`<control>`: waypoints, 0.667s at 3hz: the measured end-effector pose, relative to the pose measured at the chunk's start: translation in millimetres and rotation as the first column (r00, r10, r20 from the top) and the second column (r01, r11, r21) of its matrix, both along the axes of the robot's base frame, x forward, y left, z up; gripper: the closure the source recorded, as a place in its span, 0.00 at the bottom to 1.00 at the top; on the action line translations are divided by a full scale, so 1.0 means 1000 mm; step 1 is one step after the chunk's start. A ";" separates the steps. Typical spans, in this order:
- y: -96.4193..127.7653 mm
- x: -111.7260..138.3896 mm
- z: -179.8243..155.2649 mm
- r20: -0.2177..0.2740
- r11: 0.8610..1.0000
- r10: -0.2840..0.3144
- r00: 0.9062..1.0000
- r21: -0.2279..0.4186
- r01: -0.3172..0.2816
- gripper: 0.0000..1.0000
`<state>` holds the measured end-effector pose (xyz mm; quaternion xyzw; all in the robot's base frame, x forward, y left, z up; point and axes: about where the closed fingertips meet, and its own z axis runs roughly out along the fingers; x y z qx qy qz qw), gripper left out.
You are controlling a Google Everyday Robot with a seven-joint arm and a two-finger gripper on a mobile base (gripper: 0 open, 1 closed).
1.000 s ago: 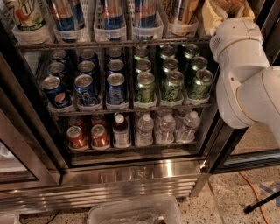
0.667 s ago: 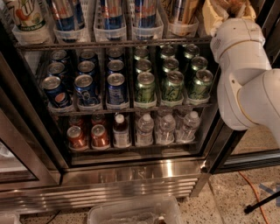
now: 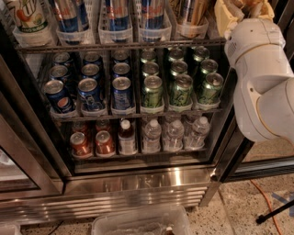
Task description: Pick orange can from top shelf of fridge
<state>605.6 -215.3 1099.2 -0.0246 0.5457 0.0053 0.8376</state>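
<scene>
While the orange can stands upright, the end effector is partly visible upper-right.

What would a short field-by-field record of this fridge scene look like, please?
fridge: drinks cooler, stainless base, wire racks
top shelf: wire rack carrying clear trays
orange can: upright in the right-hand tray, top cut off by the picture edge
middle shelf: blue cans left, green cans right
bottom shelf: red cans left, bottles right
arm: white, at the right, before the fridge's right edge
end effector: partly in view; the arm leads up towards the top right
</scene>
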 end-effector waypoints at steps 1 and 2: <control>0.000 -0.010 0.000 -0.017 0.999 0.022 1.000 -0.031 -0.022 1.00; 0.003 -0.020 -0.005 -0.061 0.995 0.069 0.996 -0.070 -0.073 1.00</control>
